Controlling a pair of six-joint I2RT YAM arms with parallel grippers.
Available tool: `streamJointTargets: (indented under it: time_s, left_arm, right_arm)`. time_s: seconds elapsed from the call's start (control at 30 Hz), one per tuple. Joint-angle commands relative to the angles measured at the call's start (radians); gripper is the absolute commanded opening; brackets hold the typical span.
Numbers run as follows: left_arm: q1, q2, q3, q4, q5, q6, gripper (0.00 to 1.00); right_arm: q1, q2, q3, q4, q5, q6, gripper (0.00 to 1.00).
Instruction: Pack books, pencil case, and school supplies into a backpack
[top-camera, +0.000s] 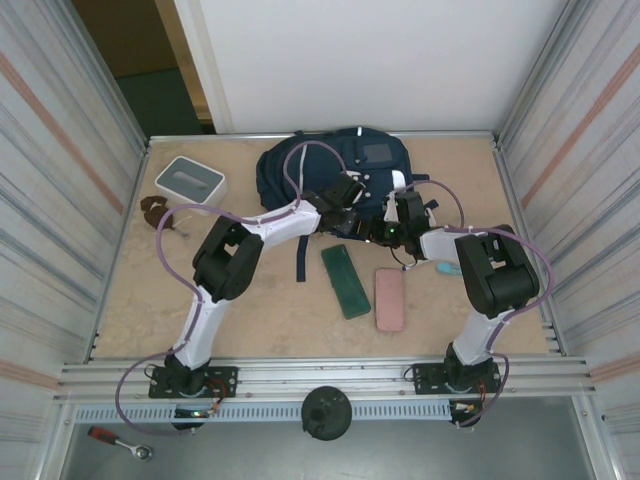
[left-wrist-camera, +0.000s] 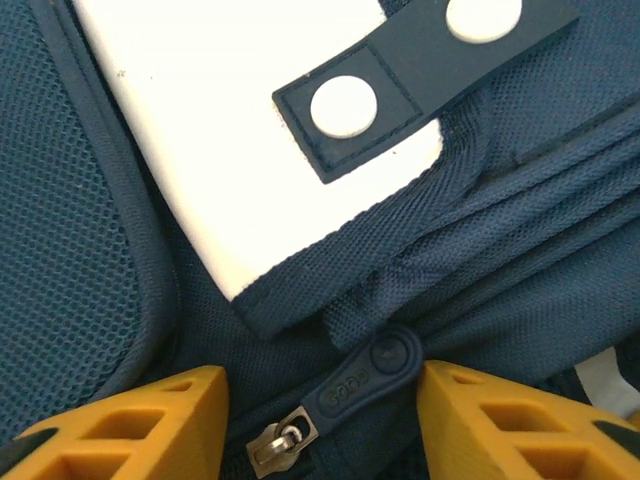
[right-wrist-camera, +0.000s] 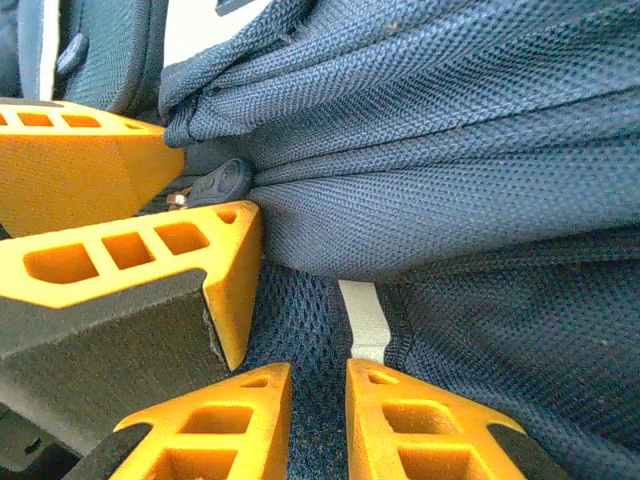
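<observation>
Tan tabletop, backpack, zipper pull with unreadable embossed lettering

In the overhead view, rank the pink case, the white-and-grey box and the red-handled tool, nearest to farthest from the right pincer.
1. Pink case, close by the right pincer.
2. White-and-grey box, back left.
3. Red-handled tool, front left, off the table.

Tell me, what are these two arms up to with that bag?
Two robot arms are working at the near edge of a navy backpack lying on the table. The left gripper is open and straddles the zipper pull. The right gripper looks pinched on the bag's fabric close by. A green case and a pink case lie on the table in front, not yet packed.
</observation>
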Motion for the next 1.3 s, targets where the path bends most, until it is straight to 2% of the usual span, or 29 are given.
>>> streamJointTargets:
  time_s: [0.0,0.17,0.37,0.77,0.93,1.13,1.27]
  left_arm:
    - [0.003,0.040,0.028,-0.005,-0.013,0.030,0.46]
    - [0.009,-0.003,0.008,0.023,-0.010,0.040,0.31]
    - [0.025,-0.030,0.001,0.037,0.027,0.047,0.20]
    - [0.040,-0.032,0.005,0.043,0.044,0.041,0.06]
    - [0.041,-0.033,0.006,0.047,0.037,0.033,0.08]
    - [0.047,-0.011,0.030,0.031,0.051,0.006,0.23]
    - [0.052,0.015,0.061,0.010,0.055,-0.004,0.26]
  right_arm:
    - [-0.008,0.027,-0.037,-0.055,-0.013,0.012,0.21]
    - [-0.011,0.019,-0.048,-0.061,-0.008,0.006,0.21]
    - [-0.015,0.008,-0.048,-0.068,-0.006,0.004,0.21]
    - [-0.014,0.001,-0.048,-0.076,0.000,0.002,0.21]
    - [-0.015,0.001,-0.048,-0.076,-0.002,0.000,0.21]
    - [-0.015,0.006,-0.050,-0.076,-0.005,-0.001,0.22]
    - [-0.015,0.004,-0.048,-0.076,-0.006,-0.001,0.23]
